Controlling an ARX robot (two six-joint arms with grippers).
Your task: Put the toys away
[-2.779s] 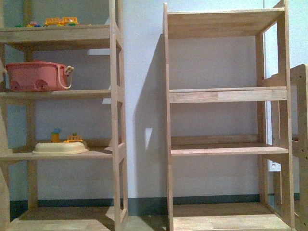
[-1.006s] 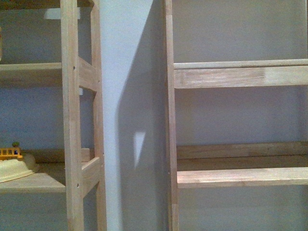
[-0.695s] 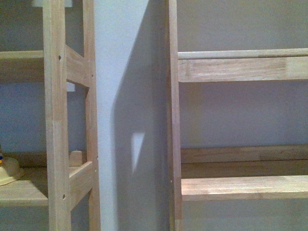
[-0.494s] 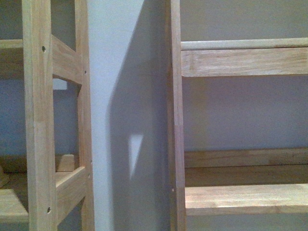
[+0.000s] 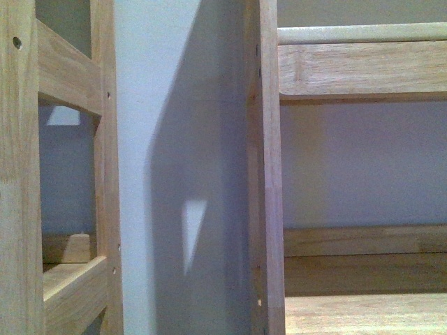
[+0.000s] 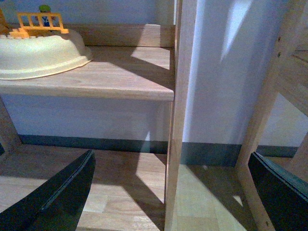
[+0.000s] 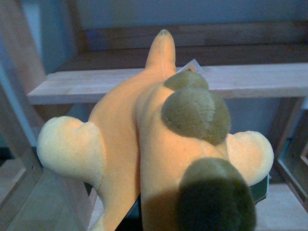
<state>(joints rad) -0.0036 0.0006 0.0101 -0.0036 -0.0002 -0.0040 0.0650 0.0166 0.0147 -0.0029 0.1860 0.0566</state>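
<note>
Filling right wrist view: orange-yellow plush toy with olive-brown patches, grasped by right end effector (dark fingers mostly hidden beneath it), held in air before wooden shelf board. Left end effector released, dark fingers spread wide, nothing between, low beside shelf upright. Cream basin carrying yellow toy fence sits on lower shelf.

Colour findings: toy, shelving and surrounds.
The plush toy is orange-yellow with paler cream paws and olive-brown patches, possibly darkened by shadow. The shelves are pale grained wood, wall lilac-grey, bowl cream, toy fence orange-yellow, skirting dark teal.
</note>
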